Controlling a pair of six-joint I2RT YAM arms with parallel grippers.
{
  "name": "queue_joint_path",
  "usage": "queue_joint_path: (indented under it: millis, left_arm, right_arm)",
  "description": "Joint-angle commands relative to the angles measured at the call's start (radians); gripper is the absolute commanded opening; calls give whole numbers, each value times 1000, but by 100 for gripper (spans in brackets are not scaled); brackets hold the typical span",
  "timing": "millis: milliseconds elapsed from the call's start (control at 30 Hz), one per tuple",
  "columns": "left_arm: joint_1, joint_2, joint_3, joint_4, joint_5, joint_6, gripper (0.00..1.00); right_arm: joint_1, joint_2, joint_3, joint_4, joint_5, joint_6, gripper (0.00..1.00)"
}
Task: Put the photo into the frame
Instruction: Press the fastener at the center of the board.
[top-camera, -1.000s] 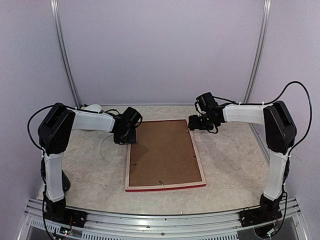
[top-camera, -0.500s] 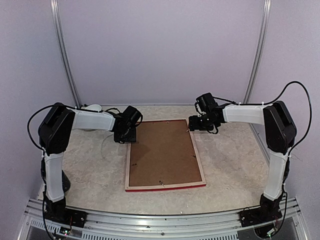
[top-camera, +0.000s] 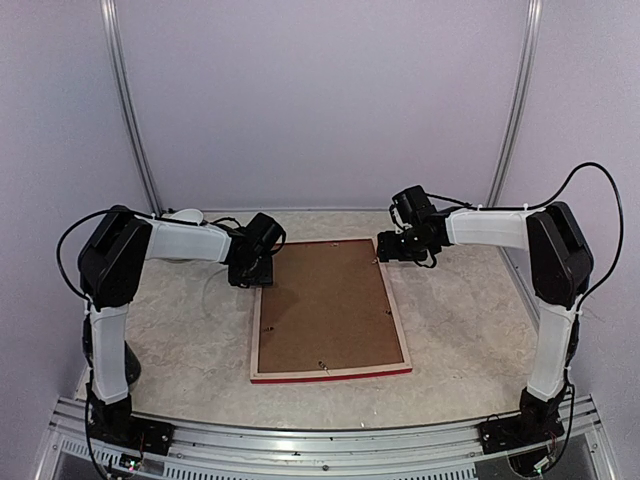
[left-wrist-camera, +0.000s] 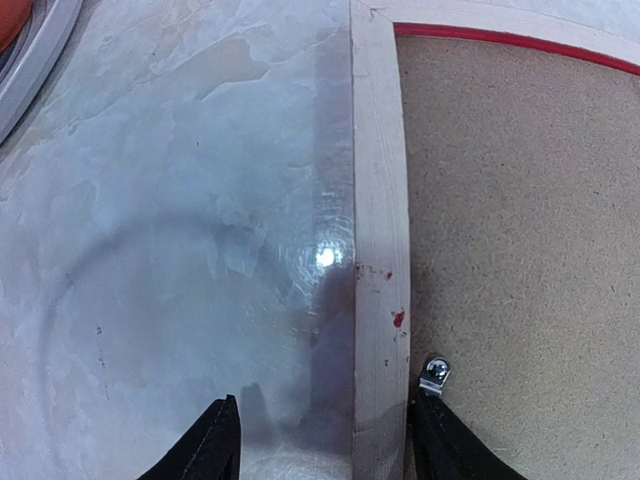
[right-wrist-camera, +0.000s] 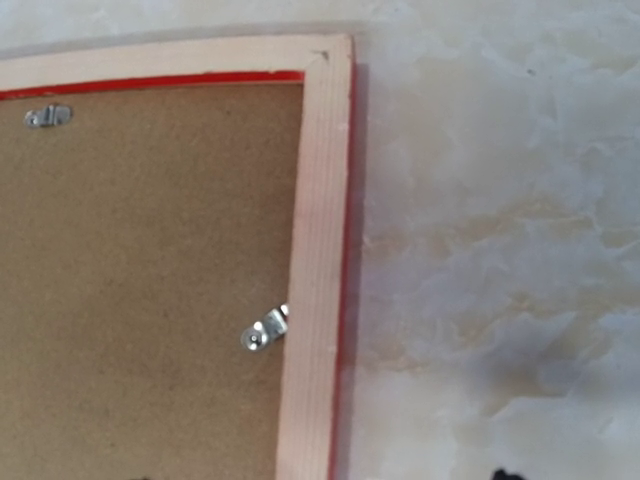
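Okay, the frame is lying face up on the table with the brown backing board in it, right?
No. The frame lies face down, not face up: the top external view shows its pale wood back upward. The brown backing board does sit in it.

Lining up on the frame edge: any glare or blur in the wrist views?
Left wrist: bright glare spot on the table beside the frame, dark shadow band along it; focus sharp. Right wrist: slightly soft, no glare, faint shadow lower right.
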Motion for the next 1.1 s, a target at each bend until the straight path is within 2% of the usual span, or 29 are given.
queue_joint_path:
  millis: [0,600,833,1067]
  left_arm:
    - [1,37,9,-15,18,10,58]
    - [25,70,6,-2,32,-1,58]
    - [26,75,9,4,32,0,44]
    - [27,75,7,7,21,-4,38]
  right_arm:
    - [3,-29,1,14,-3,0,73]
    - [3,-30,0,11,-4,-5,73]
    - [3,-24,9,7,-7,-9,73]
    - [3,-22,9,5,-4,-11,73]
